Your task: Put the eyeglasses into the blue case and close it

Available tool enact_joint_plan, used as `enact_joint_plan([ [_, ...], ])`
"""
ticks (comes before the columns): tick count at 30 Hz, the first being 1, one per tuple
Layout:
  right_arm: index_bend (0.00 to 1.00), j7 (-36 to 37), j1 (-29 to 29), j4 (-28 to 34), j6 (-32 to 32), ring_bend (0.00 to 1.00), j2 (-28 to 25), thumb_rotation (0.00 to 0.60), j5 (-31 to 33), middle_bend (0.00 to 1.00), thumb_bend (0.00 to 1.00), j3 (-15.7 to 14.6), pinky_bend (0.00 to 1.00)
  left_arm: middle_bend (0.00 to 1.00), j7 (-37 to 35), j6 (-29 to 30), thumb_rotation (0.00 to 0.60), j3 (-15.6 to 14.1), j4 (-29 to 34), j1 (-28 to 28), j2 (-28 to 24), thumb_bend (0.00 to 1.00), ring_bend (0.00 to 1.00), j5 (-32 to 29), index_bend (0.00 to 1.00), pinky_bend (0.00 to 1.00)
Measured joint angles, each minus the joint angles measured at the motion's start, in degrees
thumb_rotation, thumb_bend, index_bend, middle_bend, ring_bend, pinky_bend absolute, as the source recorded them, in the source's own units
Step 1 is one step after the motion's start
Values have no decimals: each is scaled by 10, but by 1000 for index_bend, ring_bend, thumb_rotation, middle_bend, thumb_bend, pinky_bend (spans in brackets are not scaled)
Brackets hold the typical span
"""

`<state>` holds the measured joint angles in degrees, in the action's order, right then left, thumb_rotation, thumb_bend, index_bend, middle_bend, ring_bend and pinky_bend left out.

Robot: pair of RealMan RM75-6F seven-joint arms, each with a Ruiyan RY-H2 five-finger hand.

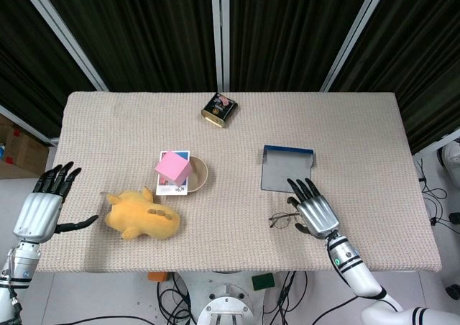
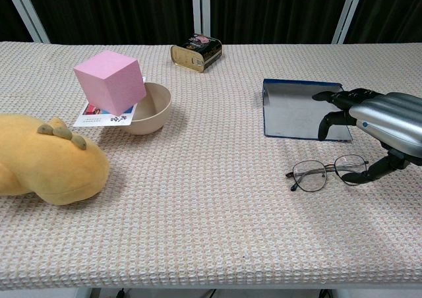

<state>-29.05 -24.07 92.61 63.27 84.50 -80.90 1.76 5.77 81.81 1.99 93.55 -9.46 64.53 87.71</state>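
Observation:
Thin-framed eyeglasses (image 1: 284, 218) (image 2: 326, 172) lie on the woven table cover near the front right. Just beyond them sits the blue case (image 1: 287, 168) (image 2: 300, 108), lying open and flat with its grey inside showing. My right hand (image 1: 313, 208) (image 2: 379, 126) hovers over the right lens with fingers spread, its thumb tip close to the frame; I cannot tell if it touches. It holds nothing. My left hand (image 1: 44, 206) hangs off the table's left edge, fingers apart and empty; the chest view does not show it.
A yellow plush toy (image 1: 141, 215) (image 2: 46, 163) lies front left. A pink cube (image 1: 173, 168) (image 2: 110, 81) rests on a beige bowl (image 1: 199, 174) (image 2: 150, 110) over a card. A dark tin (image 1: 219, 109) (image 2: 196, 51) sits at the back centre.

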Motion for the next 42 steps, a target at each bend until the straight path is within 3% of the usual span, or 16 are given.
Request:
enact_joint_plan([
  [13,458,2,-4,-22,3,0,22,600,-1,29,501,-4,0,0,5,-4,167,-3,0,1,-1,0,0,-6,68,105],
  [42,565,10,-14,-53,-11,0,44,600,20,73,828,-3,0,0,-12,-7,165,-5,-13,1,-1,0,0,-9,68,105],
])
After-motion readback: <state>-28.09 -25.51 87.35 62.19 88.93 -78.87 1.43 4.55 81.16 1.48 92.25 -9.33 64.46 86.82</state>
